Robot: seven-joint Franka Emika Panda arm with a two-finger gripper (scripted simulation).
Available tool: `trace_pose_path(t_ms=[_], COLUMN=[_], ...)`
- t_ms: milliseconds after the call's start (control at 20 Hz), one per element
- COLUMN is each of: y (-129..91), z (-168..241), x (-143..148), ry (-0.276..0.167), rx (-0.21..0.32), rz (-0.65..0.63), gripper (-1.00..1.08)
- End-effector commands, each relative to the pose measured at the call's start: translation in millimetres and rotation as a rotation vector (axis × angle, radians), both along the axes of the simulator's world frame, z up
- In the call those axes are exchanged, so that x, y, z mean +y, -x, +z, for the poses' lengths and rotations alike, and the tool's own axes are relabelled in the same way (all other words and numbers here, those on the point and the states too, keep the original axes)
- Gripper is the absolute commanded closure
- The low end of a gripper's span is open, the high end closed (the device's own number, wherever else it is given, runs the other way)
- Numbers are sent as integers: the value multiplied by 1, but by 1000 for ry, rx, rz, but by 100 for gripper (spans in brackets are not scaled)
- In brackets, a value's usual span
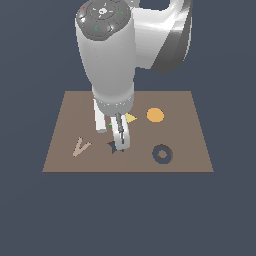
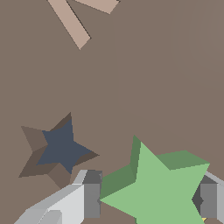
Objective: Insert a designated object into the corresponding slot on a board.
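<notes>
Gripper [image 2: 148, 201] clamped on the green star [image 2: 159, 192], one finger [image 2: 89, 194] pressed to a point on one side and the other finger against the opposite side, seen plainly in the wrist view. Held the star flat above the board [image 2: 175, 78], clear of its surface. Hung just beside the star-shaped slot [image 2: 61, 148], not over it: the dark navy hole lay fully uncovered next to the star. In the exterior view, came down near the middle of the board, fingers [image 1: 121, 136] reaching almost to the slot [image 1: 116, 148], which showed only partly behind them. Beyond that, a pale V-shaped piece [image 1: 80, 147] towards the exterior view's left. On the other side, a yellow triangle [image 1: 131, 118] just beside the arm, then an orange disc [image 1: 155, 115], and nearer the front edge a dark ring-shaped hole [image 1: 162, 154].
</notes>
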State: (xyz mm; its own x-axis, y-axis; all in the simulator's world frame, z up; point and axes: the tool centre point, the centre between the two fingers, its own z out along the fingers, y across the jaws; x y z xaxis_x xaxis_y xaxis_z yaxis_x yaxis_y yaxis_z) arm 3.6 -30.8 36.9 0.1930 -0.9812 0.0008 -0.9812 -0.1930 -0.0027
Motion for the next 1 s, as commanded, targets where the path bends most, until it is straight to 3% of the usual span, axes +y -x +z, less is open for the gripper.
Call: trace_pose_path(t_ms=[0, 500, 950], y=[-9, -43, -63], z=[1, 3, 3], x=[3, 5, 0], ry=[0, -1, -1], rx=[0, 0, 0], rz=[-94, -423, -611], gripper=[108, 108, 108])
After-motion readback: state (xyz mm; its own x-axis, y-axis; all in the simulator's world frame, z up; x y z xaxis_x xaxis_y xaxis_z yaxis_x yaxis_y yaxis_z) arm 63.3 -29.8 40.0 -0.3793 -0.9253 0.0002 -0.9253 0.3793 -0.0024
